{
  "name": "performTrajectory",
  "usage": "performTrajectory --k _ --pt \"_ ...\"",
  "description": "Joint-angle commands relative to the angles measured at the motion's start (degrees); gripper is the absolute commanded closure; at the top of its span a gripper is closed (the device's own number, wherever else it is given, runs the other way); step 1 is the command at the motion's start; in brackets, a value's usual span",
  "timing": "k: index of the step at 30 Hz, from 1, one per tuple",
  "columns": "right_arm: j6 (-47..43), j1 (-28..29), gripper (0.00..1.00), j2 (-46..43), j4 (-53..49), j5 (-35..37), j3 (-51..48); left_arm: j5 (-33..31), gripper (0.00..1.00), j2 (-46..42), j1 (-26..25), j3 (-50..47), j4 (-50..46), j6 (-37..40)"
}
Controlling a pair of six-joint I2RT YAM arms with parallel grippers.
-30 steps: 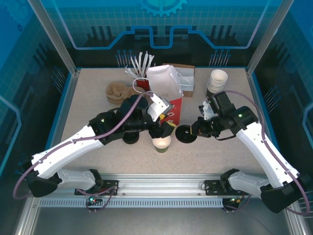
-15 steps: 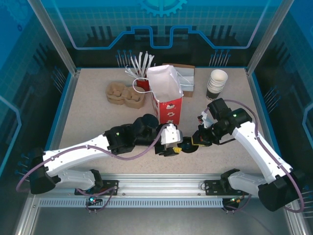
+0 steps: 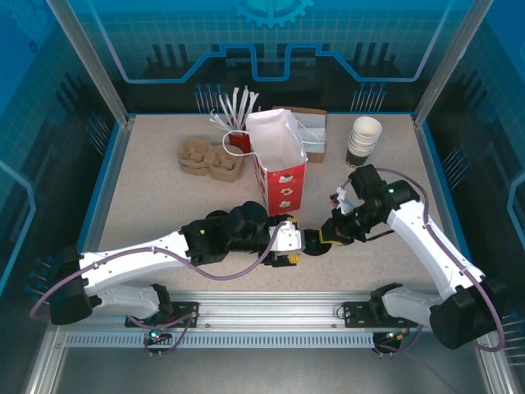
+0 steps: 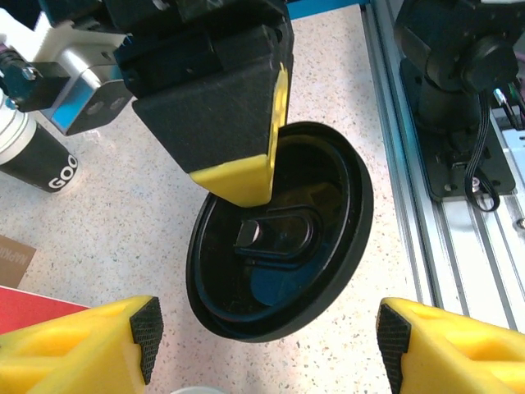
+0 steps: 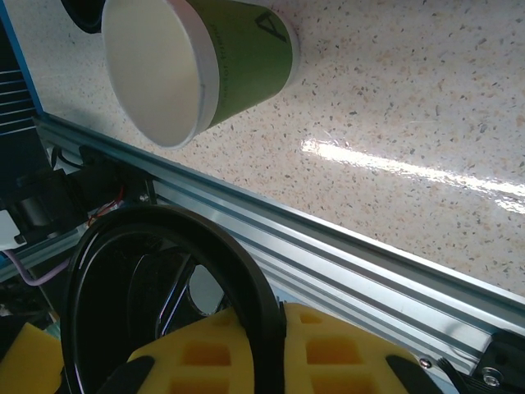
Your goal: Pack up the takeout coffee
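Note:
The takeout coffee cup (image 5: 246, 57) is olive green outside and white inside, and it stands lidless on the speckled table near the front rail. Its white rim (image 4: 197, 390) just shows at the bottom edge of the left wrist view, between the wide-apart fingers of my open left gripper (image 4: 271, 345). From above, that gripper (image 3: 294, 250) covers the cup. My right gripper (image 5: 279, 345) is shut on the rim of the round black lid (image 5: 238, 271). It holds the lid (image 4: 312, 246) tilted well above the table, right beside the left gripper. From above, the right gripper (image 3: 328, 234) and the lid (image 3: 316, 240) sit at front centre.
An open red-and-white paper bag (image 3: 279, 160) stands behind the grippers. A stack of lidless cups (image 3: 363, 138) is at the back right. Brown cup carriers (image 3: 209, 158) and a red holder of stirrers (image 3: 234, 111) are at the back left. An aluminium rail (image 3: 271, 308) runs along the front.
My left gripper has swung forward and right from beside the bag, and now covers the cup from above. The right gripper with the lid has shifted slightly toward the front.

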Motion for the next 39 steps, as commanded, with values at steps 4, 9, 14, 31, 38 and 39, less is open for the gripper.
performTrajectory --k 4,9,14,31,38,39 --pt "-1.3 -0.9 0.97 0.3 0.0 -2.4 -1.1 0.6 0.37 0.5 -0.3 0.3 -0.5 2.9" --pt "-1.4 -0.9 0.97 0.2 0.0 -2.7 -1.3 -0.5 0.48 2.6 -0.3 1.7 -0.4 3.0" --pt "-1.4 -1.0 0.98 -0.1 -0.1 -2.9 -1.6 -2.1 0.57 4.6 -0.3 3.3 -0.7 3.2" --pt "-1.8 -0.9 0.97 -0.8 -1.4 -3.0 -2.4 -4.5 0.64 5.5 -2.7 4.4 -0.9 5.7" --pt "-1.9 -1.0 0.98 -1.0 -1.7 -2.7 -2.7 -3.9 0.7 4.8 -2.8 4.6 -1.2 6.3" --pt "-2.0 -0.9 0.98 -1.0 -1.7 -2.7 -2.6 -4.0 0.71 5.0 -3.0 4.7 -1.4 6.7"
